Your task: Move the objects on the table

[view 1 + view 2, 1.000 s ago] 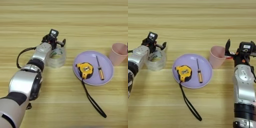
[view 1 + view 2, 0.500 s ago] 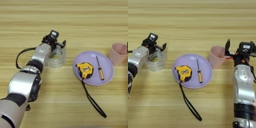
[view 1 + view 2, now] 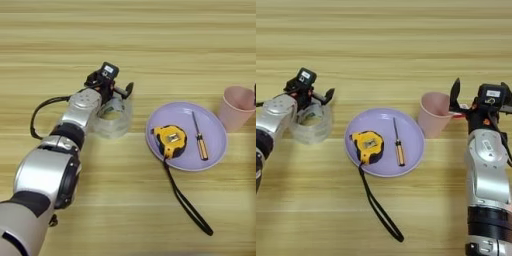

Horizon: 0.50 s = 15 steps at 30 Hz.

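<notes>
A yellow-and-black tape measure (image 3: pixel 368 146) lies on a purple plate (image 3: pixel 411 131). Its black strap (image 3: pixel 379 209) trails off the plate's front edge onto the wooden table (image 3: pixel 381 45). Left of the plate stands a wide roll of clear tape (image 3: pixel 113 120). My left gripper (image 3: pixel 111 92) is open at the roll's far rim, one finger (image 3: pixel 128 89) out to the right of it. At the right, my right gripper (image 3: pixel 479 100) stands open beside a pink cup (image 3: pixel 434 114), its left finger (image 3: pixel 455 91) over the cup's right rim.
A small screwdriver (image 3: pixel 398 145) with an orange handle lies on the plate to the right of the tape measure. A black cable (image 3: pixel 40 112) loops beside my left forearm. Bare wood stretches across the back and front of the table.
My left gripper has sunk very slightly toward the roll. The right arm, plate, tape measure and cup have not moved.
</notes>
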Motion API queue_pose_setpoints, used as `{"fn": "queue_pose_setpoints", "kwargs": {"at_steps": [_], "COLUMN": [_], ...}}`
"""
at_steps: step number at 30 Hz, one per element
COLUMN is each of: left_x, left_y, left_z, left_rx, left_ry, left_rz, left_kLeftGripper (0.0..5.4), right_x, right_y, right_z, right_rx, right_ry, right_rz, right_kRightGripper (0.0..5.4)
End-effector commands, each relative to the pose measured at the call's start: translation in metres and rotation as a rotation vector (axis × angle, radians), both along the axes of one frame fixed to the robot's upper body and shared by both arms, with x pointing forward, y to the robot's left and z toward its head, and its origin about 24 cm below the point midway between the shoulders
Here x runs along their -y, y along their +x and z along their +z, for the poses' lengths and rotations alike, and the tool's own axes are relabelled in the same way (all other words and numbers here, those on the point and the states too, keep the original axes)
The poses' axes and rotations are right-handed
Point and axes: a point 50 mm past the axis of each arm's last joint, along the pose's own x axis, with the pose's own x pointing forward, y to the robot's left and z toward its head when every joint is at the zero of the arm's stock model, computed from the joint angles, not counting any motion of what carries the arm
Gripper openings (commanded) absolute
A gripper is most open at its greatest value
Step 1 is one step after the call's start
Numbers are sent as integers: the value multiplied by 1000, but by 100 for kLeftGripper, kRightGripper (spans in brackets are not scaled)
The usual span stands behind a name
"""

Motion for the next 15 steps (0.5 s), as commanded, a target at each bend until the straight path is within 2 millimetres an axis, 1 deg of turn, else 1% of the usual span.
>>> {"fn": "queue_pose_setpoints", "kwargs": {"at_steps": [1,10,15], "left_x": [-11,-30,-37], "left_y": [-33,-48,-53], "left_z": [-54,-62,-60], "left_rx": [-213,-216,-211], "left_ry": [49,37,26], "left_rz": [-22,-23,-15], "left_kLeftGripper": [538,538,538], "right_x": [-2,-2,-3], "right_y": [1,3,4], "right_z": [3,3,3], "right_rx": [4,3,1], "right_ry": [-2,-3,-5], "right_rz": [-2,0,1], "right_kRightGripper": [540,540,540]}}
